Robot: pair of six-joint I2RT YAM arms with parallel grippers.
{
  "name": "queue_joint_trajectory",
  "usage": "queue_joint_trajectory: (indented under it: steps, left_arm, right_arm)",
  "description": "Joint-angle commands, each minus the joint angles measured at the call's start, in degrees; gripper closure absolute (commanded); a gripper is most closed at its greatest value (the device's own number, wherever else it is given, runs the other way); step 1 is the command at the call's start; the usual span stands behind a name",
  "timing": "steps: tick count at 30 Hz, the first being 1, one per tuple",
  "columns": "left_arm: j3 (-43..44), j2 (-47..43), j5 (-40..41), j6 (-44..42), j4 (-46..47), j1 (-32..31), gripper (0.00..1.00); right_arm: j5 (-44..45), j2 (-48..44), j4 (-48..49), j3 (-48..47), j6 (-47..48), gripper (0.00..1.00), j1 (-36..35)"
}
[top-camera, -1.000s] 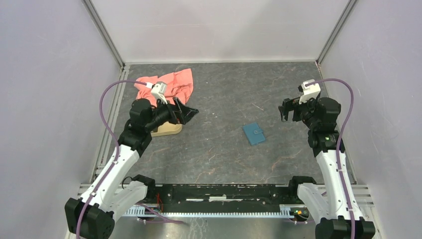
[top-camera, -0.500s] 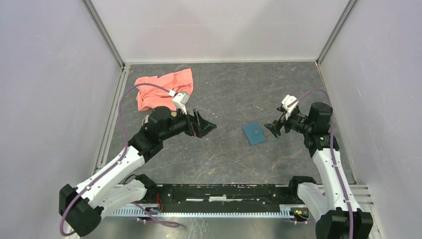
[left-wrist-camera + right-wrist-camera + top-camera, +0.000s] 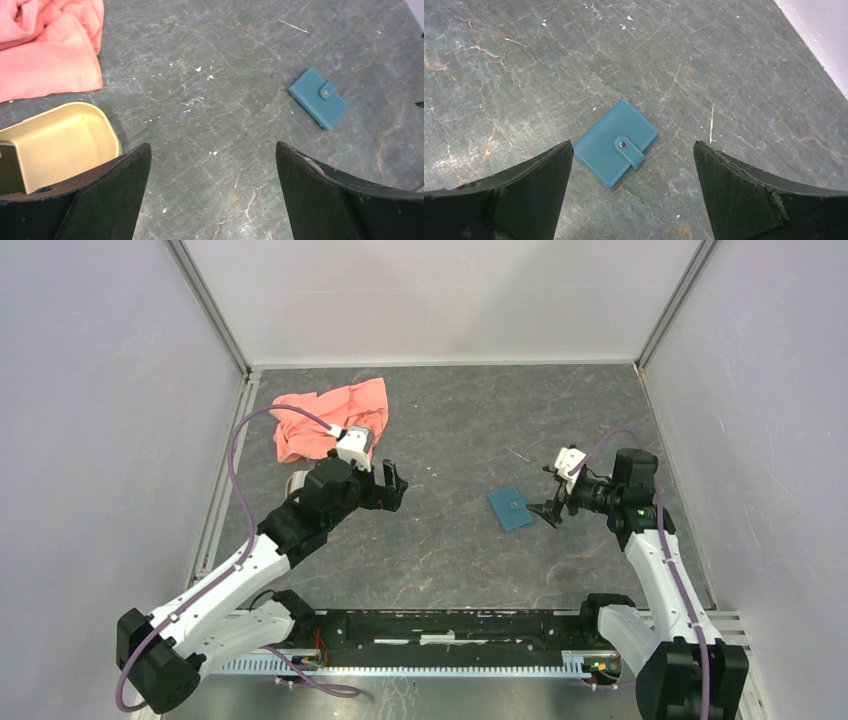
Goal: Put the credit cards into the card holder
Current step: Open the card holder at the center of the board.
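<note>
I am hovering left gripper (image 3: pixel 212 150) and right gripper (image 3: pixel 551 510), fingers apart, empty; wallet (image 3: pixel 616 150) lying snapped shut below, between the right fingers; cards partly seen in the tan dish, loading seemingly not begun.

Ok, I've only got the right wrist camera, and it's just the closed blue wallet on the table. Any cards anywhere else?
Observer: Some show in one view. The left wrist camera has a tan dish, and the part in view holds a dark stack of cards.
Operator: Anything else over there?
Observer: A pink cloth lies crumpled beyond the dish, toward the far left corner.
Operator: And the left tool?
Observer: The left tool is open and empty, off to the left of the wallet.
</note>
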State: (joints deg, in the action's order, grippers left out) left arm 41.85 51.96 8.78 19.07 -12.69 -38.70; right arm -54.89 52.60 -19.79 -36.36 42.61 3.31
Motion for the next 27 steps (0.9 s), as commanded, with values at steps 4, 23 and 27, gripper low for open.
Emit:
queue_joint_trajectory:
  steps: [4, 23, 27]
  left_arm:
    - [3.6, 5.3, -1.2, -2.7, 0.3, 0.9, 0.00]
    - [-5.4, 34.5, -11.8, 46.7, 46.2, -9.3, 0.16]
    - [-1.1, 43.0, -12.5, 49.3, 48.5, -11.2, 0.23]
  right_arm:
    - [-1.9, 0.1, 3.6, 3.7, 0.7, 0.02, 0.1]
    - [14.9, 15.8, 10.1, 2.5, -18.8, 0.10, -6.1]
    - [18.9, 19.8, 10.9, 1.5, -23.5, 0.16, -6.3]
